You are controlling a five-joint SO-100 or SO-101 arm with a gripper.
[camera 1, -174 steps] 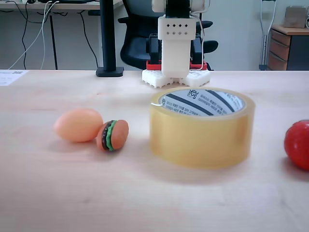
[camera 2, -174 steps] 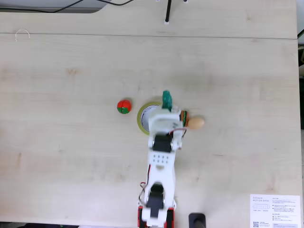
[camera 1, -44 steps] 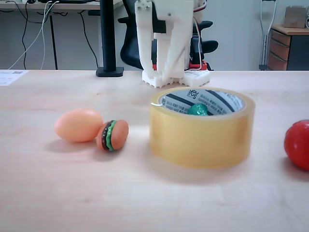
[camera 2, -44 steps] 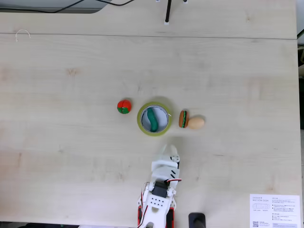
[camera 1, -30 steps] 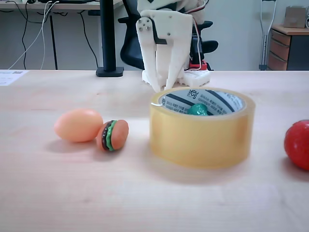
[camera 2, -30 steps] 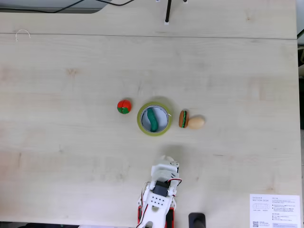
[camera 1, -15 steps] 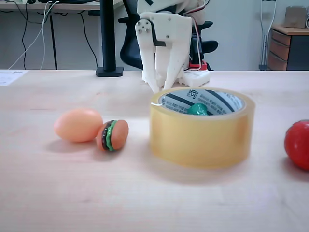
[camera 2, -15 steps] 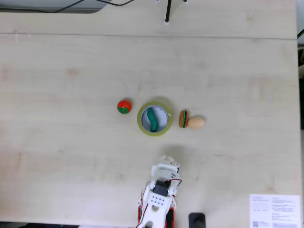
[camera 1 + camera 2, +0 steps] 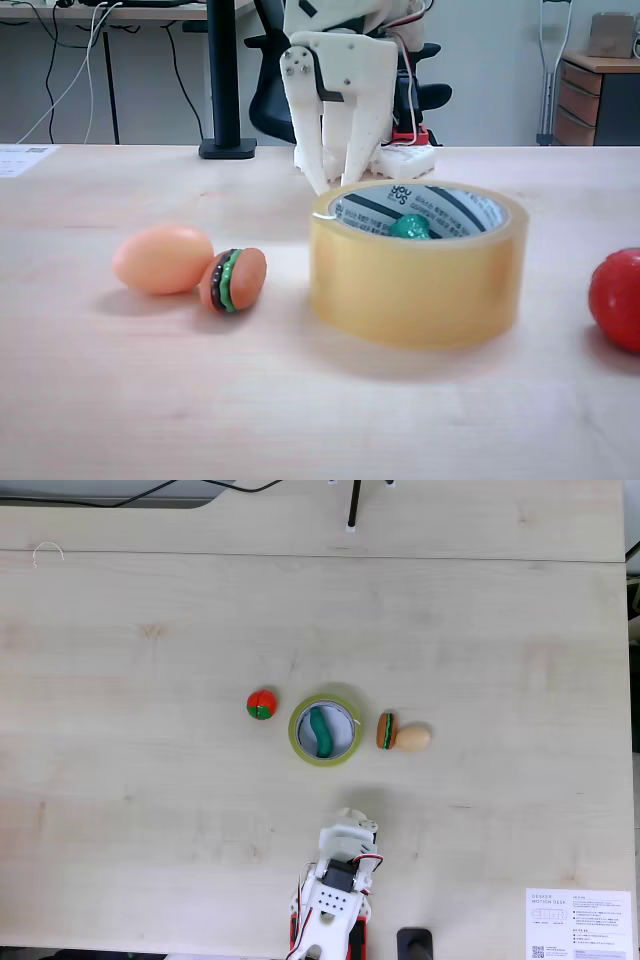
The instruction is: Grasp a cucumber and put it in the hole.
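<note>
The dark green cucumber (image 9: 410, 227) lies inside the hole of the yellowish tape roll (image 9: 415, 285), its tip showing above the rim in a fixed view. From above, the cucumber (image 9: 321, 730) lies lengthwise within the ring of the tape roll (image 9: 293, 730). My gripper (image 9: 336, 182) hangs point-down behind the roll, near the arm's base, fingers drawn together and holding nothing. Seen from above, the gripper (image 9: 350, 820) sits folded back below the roll, well apart from it.
A peach egg (image 9: 162, 258) and a toy hamburger (image 9: 233, 279) lie touching left of the roll; a red tomato (image 9: 618, 298) is at the right edge. From above, the egg (image 9: 412, 739) and hamburger (image 9: 386, 730) lie right of the roll, the tomato (image 9: 261, 704) left. A printed sheet (image 9: 578, 923) lies near the bottom right corner.
The arm, which earlier held the cucumber over the roll, has let it go into the hole and folded back toward its base. Over the last half second almost nothing has moved.
</note>
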